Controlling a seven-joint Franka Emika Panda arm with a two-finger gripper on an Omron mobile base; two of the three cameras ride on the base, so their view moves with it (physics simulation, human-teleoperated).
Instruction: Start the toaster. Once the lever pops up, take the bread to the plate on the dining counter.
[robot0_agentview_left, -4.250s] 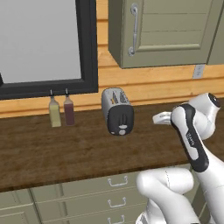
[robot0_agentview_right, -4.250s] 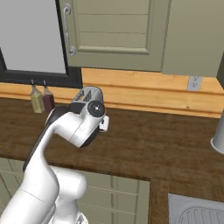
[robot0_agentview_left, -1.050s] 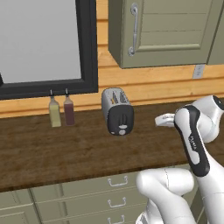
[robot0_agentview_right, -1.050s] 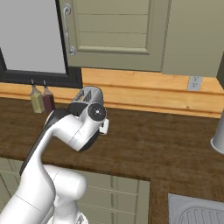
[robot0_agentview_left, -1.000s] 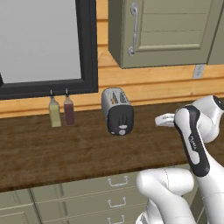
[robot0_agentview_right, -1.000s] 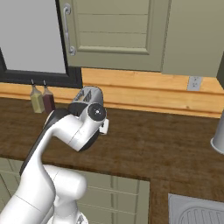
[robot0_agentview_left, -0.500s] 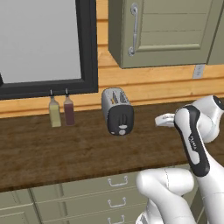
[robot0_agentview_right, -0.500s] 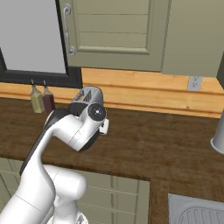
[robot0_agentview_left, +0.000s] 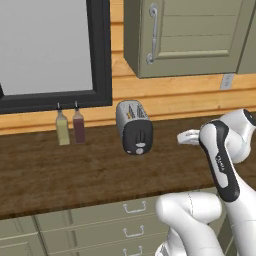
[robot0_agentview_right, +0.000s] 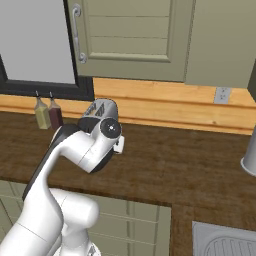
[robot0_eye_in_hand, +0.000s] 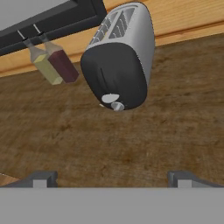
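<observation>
My pincer (robot0_eye_in_hand: 112, 177) stands spread wide with nothing between its tips, which rise far apart at the bottom of the hand view. In the left base view the pincer hangs above the dark wooden bench (robot0_agentview_left: 75, 175), off to the right of the toaster (robot0_agentview_left: 134, 126) and apart from it.

The toaster sits near the back of the bench, close to the wood-panelled wall. From the hand view I see its black face (robot0_eye_in_hand: 114, 74) head on, with the white round dial (robot0_eye_in_hand: 110, 98) low on it. A thin vertical slot runs above the dial; the lever is, I think, somewhere in it, but I cannot pick it out. The two slots (robot0_eye_in_hand: 115, 25) on top show from here as well, though whether bread sits in them I cannot tell.

The left base view shows two slim bottles (robot0_agentview_left: 69, 127) left of the toaster, one yellowish, one dark red. In the right base view my own arm covers the toaster's front, leaving its silver top (robot0_agentview_right: 100, 108) showing, and a wall socket (robot0_agentview_right: 221, 95) appears farther right.
</observation>
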